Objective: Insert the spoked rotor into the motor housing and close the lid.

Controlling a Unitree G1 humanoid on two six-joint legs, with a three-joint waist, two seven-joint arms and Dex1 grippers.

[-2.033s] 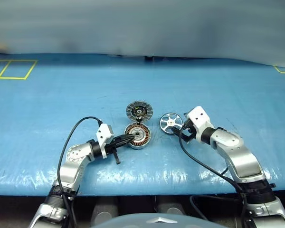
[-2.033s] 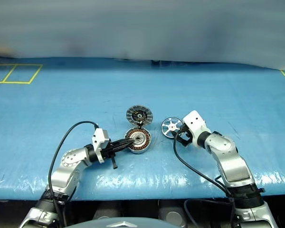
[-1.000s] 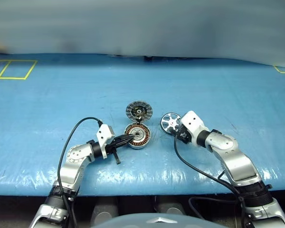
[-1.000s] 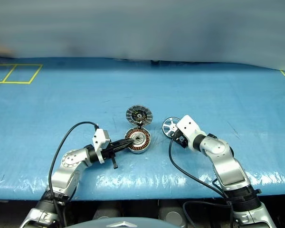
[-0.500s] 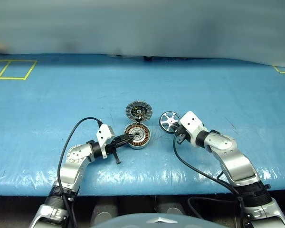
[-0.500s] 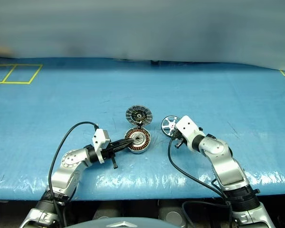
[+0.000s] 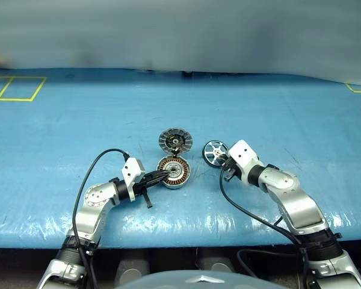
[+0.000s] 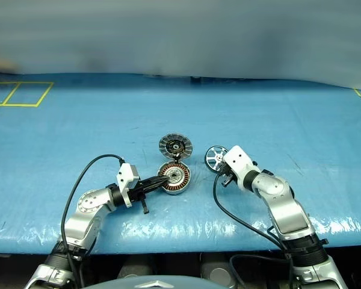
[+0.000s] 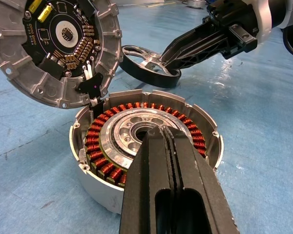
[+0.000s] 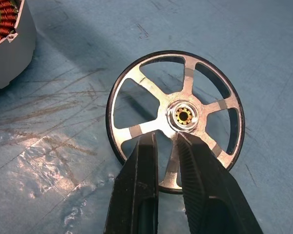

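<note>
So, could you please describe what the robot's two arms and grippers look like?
Both arms are silver-grey metal with black joints and a white block at each wrist. A black cable loops along each. The left gripper and right gripper each have two slim black fingers; the right one's pads are ribbed.

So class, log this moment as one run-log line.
left hand: shut, on housing | right hand: gripping rotor spoke | lid: open
</note>
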